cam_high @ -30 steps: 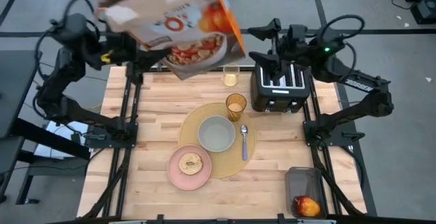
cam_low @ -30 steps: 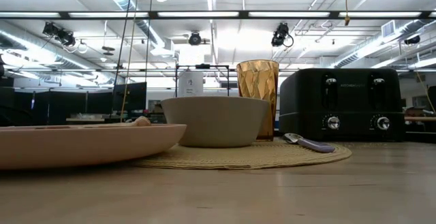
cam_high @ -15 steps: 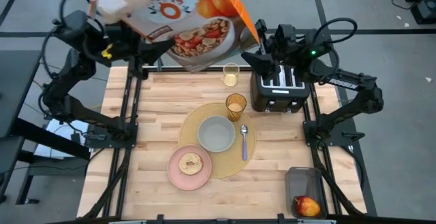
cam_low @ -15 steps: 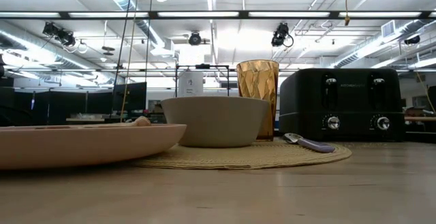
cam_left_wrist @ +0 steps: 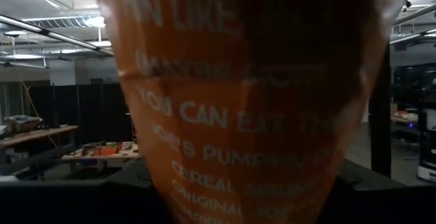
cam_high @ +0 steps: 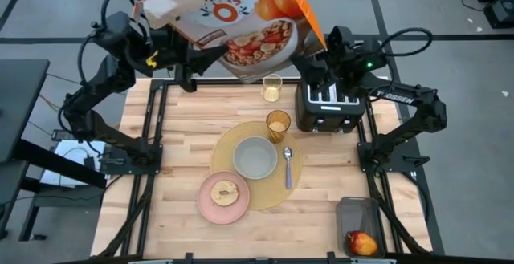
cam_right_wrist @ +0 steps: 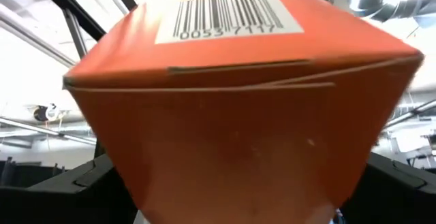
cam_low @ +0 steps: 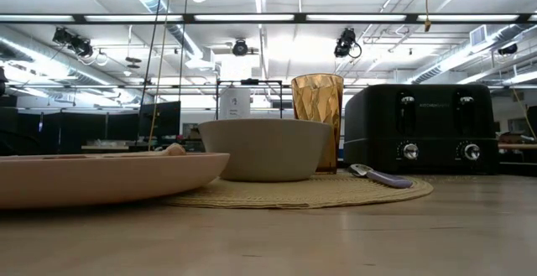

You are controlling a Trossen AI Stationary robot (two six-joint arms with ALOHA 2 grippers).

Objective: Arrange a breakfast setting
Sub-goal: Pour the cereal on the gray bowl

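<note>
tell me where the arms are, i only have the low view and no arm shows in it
observer: both are up at the table's back edge. The left gripper holds a cereal box in the air.
operator: and the right one
observer: the right gripper is at the box's other end, high above the toaster.
operator: is the apple on the mat yet
observer: no, the apple lies at the front right corner, well off the placemat.
</note>
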